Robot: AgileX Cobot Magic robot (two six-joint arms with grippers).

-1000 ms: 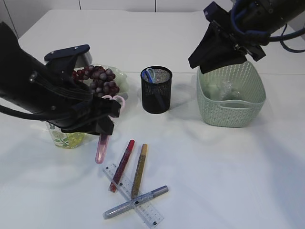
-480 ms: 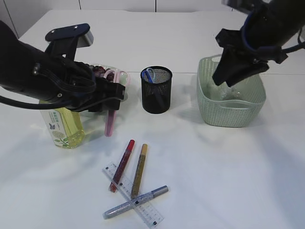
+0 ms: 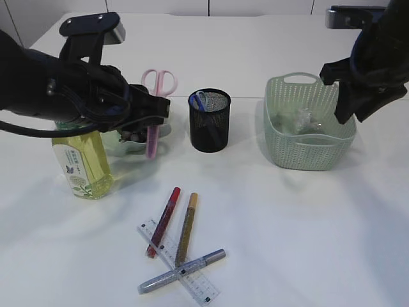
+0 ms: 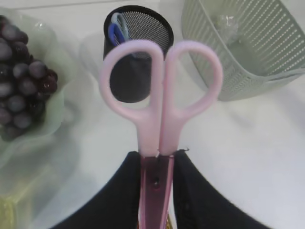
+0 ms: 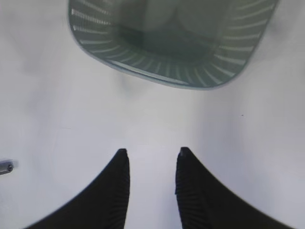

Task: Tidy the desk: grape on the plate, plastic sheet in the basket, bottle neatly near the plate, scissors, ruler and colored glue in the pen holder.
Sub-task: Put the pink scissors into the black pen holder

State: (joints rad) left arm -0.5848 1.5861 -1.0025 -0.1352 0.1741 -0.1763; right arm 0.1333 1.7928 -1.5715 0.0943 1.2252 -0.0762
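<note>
Pink scissors (image 3: 153, 109) stand out in the exterior view, gripped by the left hand (image 3: 151, 112) with their handle loops pointing up and the sheathed blades hanging down, in the air just left of the black mesh pen holder (image 3: 209, 120). Behind that arm, the grapes (image 3: 131, 136) on their pale plate (image 3: 121, 144) are mostly hidden, and the bottle (image 3: 80, 163) of yellow liquid stands upright on the desk (image 3: 287, 217) beside the plate. Nearer the front edge lie a red glue pen (image 3: 163, 221), a gold glue pen (image 3: 187, 228) and a silver glue pen (image 3: 182, 271), crossing a clear ruler (image 3: 179, 260). On the right, the green basket (image 3: 309, 121) holds the crumpled plastic sheet (image 3: 301, 118); the right hand (image 3: 348, 105) hangs over the basket's far right side, and this view does not show how far apart its fingers are.

From the left wrist, the hand (image 4: 156, 179) clamps the scissors (image 4: 161, 102) just below the handles. Beyond the loops sit the pen holder (image 4: 138, 43) with a blue item inside, the grapes (image 4: 21, 76) on the left, and the basket (image 4: 243, 43) on the right.

From the right wrist, the hand (image 5: 151, 167) is empty, its fingers a narrow gap apart over bare desk (image 5: 57, 109), with the basket (image 5: 171, 43) blurred ahead.
</note>
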